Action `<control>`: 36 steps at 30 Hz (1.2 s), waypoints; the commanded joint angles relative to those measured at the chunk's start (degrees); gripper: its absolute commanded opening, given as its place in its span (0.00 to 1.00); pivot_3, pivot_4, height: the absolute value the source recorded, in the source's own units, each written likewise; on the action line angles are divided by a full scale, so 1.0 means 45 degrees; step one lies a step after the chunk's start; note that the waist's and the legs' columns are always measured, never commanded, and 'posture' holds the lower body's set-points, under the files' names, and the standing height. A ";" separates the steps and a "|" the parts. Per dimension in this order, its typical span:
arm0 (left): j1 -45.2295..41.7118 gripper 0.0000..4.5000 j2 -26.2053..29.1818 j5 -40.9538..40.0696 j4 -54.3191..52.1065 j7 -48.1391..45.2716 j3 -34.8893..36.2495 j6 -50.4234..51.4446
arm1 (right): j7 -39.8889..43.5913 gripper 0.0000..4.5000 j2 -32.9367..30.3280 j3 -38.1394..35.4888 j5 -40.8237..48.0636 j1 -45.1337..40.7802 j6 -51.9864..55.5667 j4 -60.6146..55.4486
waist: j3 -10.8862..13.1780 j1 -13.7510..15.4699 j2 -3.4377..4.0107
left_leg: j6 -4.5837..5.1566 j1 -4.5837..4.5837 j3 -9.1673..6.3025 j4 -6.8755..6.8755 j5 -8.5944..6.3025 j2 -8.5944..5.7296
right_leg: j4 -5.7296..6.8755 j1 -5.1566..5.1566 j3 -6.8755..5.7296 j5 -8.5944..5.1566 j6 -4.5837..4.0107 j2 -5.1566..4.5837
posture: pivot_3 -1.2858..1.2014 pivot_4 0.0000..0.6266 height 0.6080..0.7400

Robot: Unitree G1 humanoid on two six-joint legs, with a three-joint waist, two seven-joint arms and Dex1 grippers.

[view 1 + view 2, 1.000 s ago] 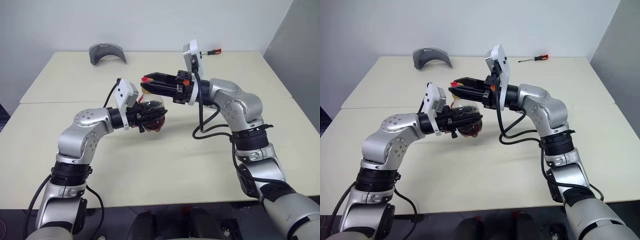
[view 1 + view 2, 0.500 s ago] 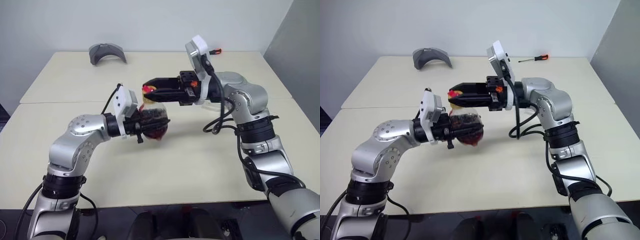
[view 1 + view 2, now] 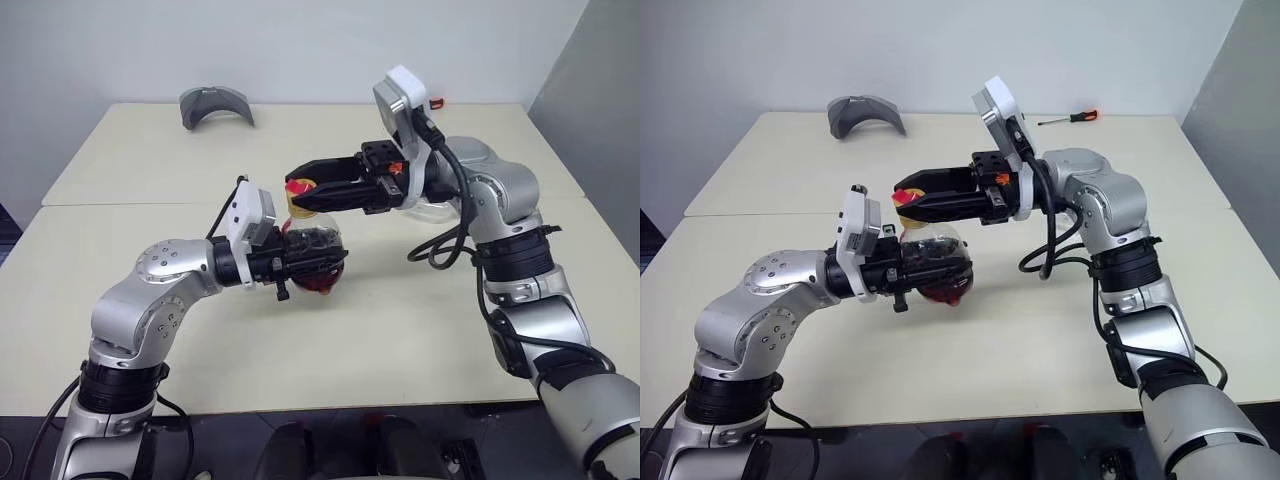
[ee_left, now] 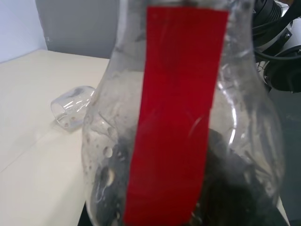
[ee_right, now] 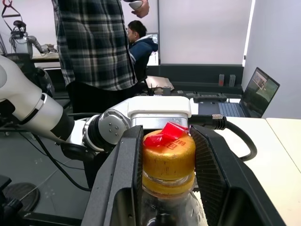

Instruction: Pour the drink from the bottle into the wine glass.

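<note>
The bottle [image 3: 312,255] is held upright above the table, a little drink [image 3: 320,282] dark in its rounded bottom. My left gripper [image 3: 318,262] comes in from the left and is shut on the bottle's belly. From the right, my right gripper [image 3: 300,192] reaches across level and is shut on the yellow-and-red cap [image 5: 168,146], one finger on each side. The red label strip [image 4: 174,113] runs down the bottle in the left wrist view. Past the bottle there, a clear piece of the wine glass [image 4: 71,106] shows on the table; I cannot tell whether it stands upright.
A grey curved object [image 3: 214,104] lies at the table's far left and a screwdriver [image 3: 1070,117] at the far right. A seam [image 3: 110,205] joins two tabletops. A person in a plaid shirt [image 5: 101,42] stands beyond the table, and a laptop [image 5: 258,92] sits nearby.
Both arms drew back toward me, carrying the bottle nearer and slightly lower in view. The right wrist turned while its fingers stayed on the cap.
</note>
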 commanded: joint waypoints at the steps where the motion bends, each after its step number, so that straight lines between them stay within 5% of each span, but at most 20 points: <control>1: 0.0317 0.29 0.0356 -0.0232 -0.0125 -0.0679 -0.0527 0.0322 | 0.0943 0.27 -0.0587 -0.0960 0.0683 -0.1142 -0.0641 -0.0358 | 0.0001 0.0000 0.0001 | 0.0000 0.0000 0.0000 0.0001 0.0000 0.0000 | -0.0001 0.0000 0.0001 0.0000 0.0000 0.0000 | 0.52 0.24 1.00; 8: 0.0458 0.29 0.0602 -0.1197 -0.0721 -0.0839 -0.0490 0.0975 | 0.2223 0.27 -0.0762 -0.0378 0.0470 -0.1223 -0.1430 -0.0155 | 0.0016 -0.0005 0.0025 | 0.0001 0.0002 -0.0008 -0.0001 -0.0001 -0.0006 | -0.0002 0.0003 0.0004 0.0000 0.0000 0.0000 | 0.52 0.24 1.00; 16: 0.0616 0.29 0.0708 -0.1349 -0.1051 -0.0356 -0.0110 0.1189 | 0.0045 0.27 -0.0640 -0.1304 0.0600 -0.0850 -0.1445 -0.0513 | 0.0016 0.0008 0.0023 | 0.0000 0.0002 -0.0029 0.0000 0.0000 -0.0006 | -0.0002 0.0012 -0.0014 0.0000 -0.0001 -0.0001 | 0.52 0.24 1.00; 27: 0.1807 0.29 0.1394 -0.1702 -0.1806 -0.0056 0.0732 0.1272 | -0.4333 0.27 -0.3280 -0.2733 0.0565 0.6344 0.0882 -0.5884 | 0.0028 0.0142 0.0040 | 0.0038 0.0000 -0.0051 0.0012 -0.0022 -0.0006 | -0.0021 0.0050 -0.0043 -0.0003 -0.0002 -0.0011 | 0.52 0.24 1.00; 36: 0.1810 0.29 0.0387 -0.1189 -0.1724 0.0988 0.0436 0.0630 | -1.1144 0.27 -0.1301 -0.2764 -0.1999 1.0721 0.0794 -0.8934 | 0.0027 0.0091 0.0041 | -0.0001 0.0016 -0.0052 0.0006 0.0000 -0.0007 | -0.0008 0.0060 -0.0034 -0.0004 0.0000 0.0004 | 0.52 0.24 1.00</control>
